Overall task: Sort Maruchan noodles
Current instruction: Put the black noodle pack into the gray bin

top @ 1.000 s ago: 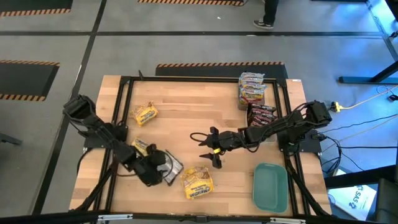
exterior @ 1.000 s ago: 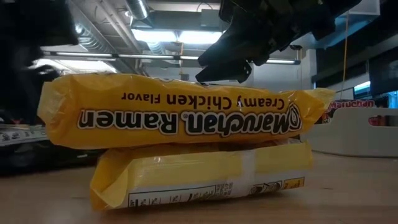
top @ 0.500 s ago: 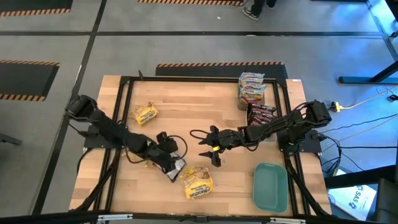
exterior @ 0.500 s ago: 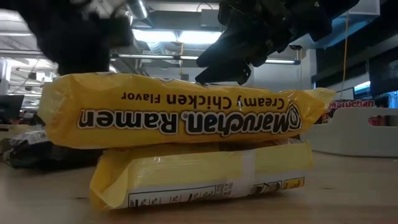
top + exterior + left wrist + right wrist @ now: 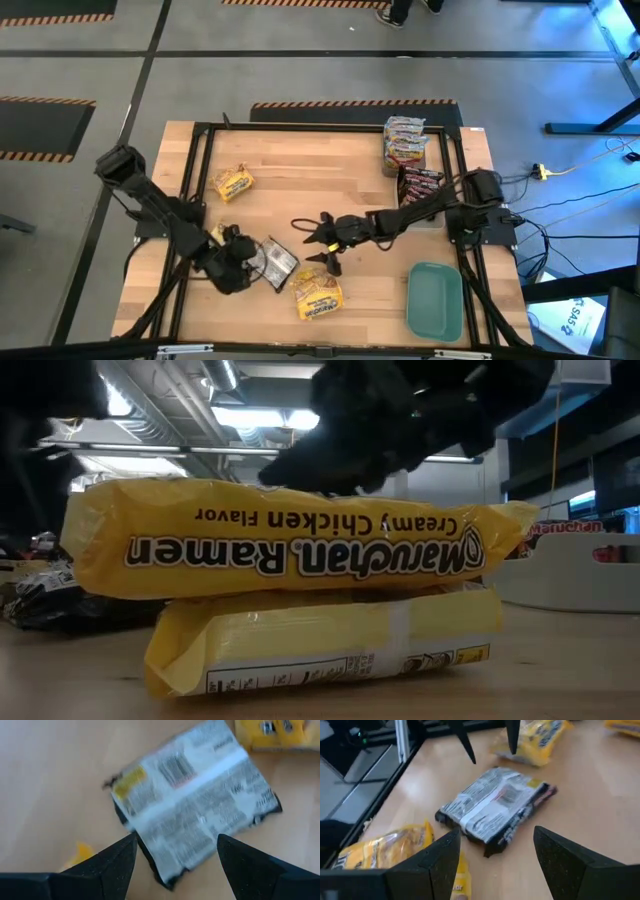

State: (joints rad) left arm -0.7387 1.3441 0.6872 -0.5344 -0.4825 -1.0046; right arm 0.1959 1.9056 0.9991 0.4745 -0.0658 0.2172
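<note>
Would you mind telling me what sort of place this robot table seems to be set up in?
Probably a robotics lab or industrial workshop. The wooden table stands on a grey concrete floor with hazard-striped mats; the low view shows exposed ceiling ducts and strip lights.

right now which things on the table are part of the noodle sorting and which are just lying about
Part of the job:
- yellow packets stacked at the near edge
- yellow packet alone at far left
- dark packet lying printed side up
- pink packet stack at the far right
- dark red packets beside it
- teal bin

Just lying about:
- black frame
</note>
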